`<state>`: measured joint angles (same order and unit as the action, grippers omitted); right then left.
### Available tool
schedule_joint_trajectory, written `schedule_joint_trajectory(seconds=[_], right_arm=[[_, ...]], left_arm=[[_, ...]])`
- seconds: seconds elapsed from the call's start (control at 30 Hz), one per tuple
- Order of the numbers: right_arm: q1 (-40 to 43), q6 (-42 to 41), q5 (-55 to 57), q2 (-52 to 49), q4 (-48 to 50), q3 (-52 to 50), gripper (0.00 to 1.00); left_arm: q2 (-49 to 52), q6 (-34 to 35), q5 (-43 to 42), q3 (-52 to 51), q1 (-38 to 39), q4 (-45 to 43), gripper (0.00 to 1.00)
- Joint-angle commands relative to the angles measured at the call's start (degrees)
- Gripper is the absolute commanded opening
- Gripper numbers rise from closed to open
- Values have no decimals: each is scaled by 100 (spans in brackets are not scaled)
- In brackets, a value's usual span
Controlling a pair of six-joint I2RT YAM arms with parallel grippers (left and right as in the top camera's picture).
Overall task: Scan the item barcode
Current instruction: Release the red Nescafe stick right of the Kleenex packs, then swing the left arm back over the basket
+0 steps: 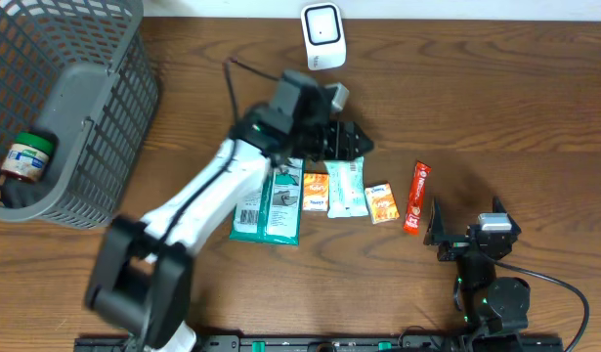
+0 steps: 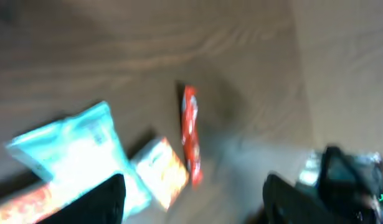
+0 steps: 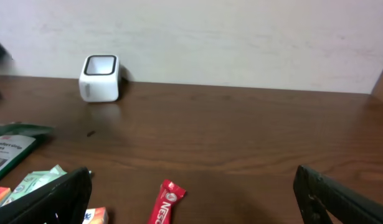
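The left gripper hangs just past the far end of the teal packet, fingers spread wide with nothing between them. That packet lies flat on the table, mid-scene, with a red stick further right. The white scanner stands at the far edge. Near right, the right gripper sits splayed and empty. A basket on the left holds a jar.
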<state>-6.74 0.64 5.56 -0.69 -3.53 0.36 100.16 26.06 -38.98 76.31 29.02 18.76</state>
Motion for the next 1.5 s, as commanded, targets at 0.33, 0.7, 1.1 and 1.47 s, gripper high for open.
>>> schedule_joint_trajectory(seconds=[0.33,0.7,1.1,1.47], right_arm=[[33,28,-7,31,-17,-4,99],[33,28,-7,31,-17,-4,99],[33,28,-7,31,-17,-4,99],[33,28,-7,31,-17,-4,99]], left_arm=[[-662,-1663,5023,4376,-2135,4487,82],[-76,-1884,5252,4376,-5016,4378,92],[1543,-2352,5243,4262,-6242,4553,92],[2411,-2673,4996,4262,-6275,4492,92]])
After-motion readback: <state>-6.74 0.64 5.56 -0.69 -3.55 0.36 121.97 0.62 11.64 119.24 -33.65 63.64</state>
